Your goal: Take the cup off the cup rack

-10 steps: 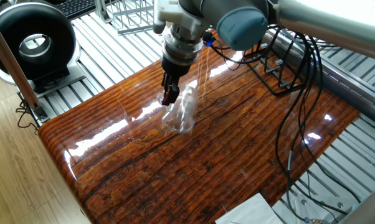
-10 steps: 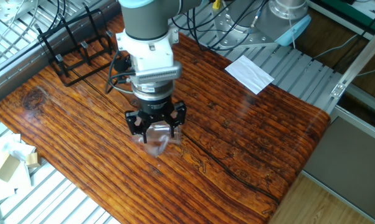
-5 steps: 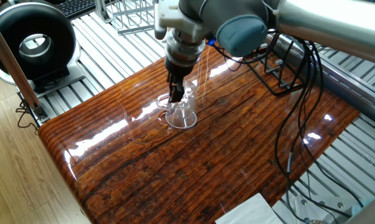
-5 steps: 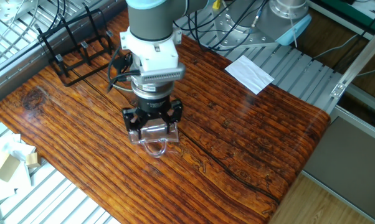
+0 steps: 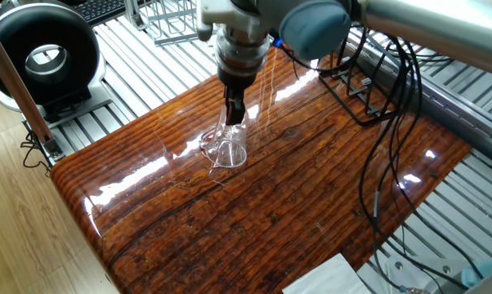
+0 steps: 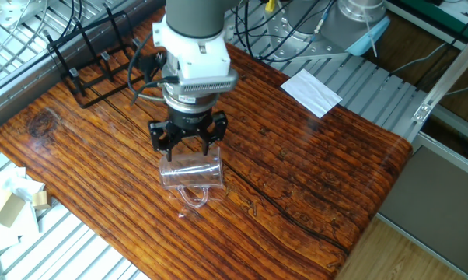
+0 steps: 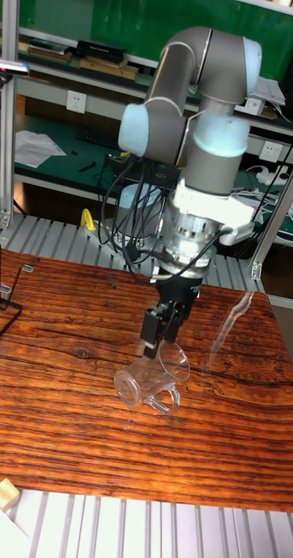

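The cup rack point(image 6: 90, 58) stands at the far left of the surface point(image 6: 312, 167), well apart from the cup point(image 6: 190, 174), which now lies on its side out on the wood, handle toward the near edge. A second ago the gripper point(image 6: 187, 140) was down around the cup; it has since risen and hangs just above it, fingers point(image 6: 162, 137) spread open and holding nothing. So the cup is off the rack and released, and the task looks essentially done
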Robot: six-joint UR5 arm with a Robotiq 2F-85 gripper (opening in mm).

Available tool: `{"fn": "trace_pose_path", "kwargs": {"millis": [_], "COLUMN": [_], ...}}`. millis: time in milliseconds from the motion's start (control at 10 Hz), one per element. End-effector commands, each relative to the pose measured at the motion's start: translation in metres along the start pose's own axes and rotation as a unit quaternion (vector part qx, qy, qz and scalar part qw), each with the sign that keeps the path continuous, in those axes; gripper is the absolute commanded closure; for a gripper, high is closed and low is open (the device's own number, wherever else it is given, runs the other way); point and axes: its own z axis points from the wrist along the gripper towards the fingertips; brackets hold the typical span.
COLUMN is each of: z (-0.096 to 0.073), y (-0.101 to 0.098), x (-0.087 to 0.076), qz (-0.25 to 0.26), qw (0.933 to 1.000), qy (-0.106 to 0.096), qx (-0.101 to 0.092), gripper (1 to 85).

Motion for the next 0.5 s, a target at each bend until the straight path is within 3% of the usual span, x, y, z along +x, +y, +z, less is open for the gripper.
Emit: {"fn": "trace_pose_path", "kwargs": {"millis": [0, 400], "z": [-0.008, -0.006], "y": [0.014, 0.026], "x": [-0.009, -0.009], "qz": [0.036, 0.05], "qw": [0.9992, 0.9987], "qy": [-0.01, -0.007], "qx": [-0.012, -0.009], "gripper": [19.3, 19.3]}}
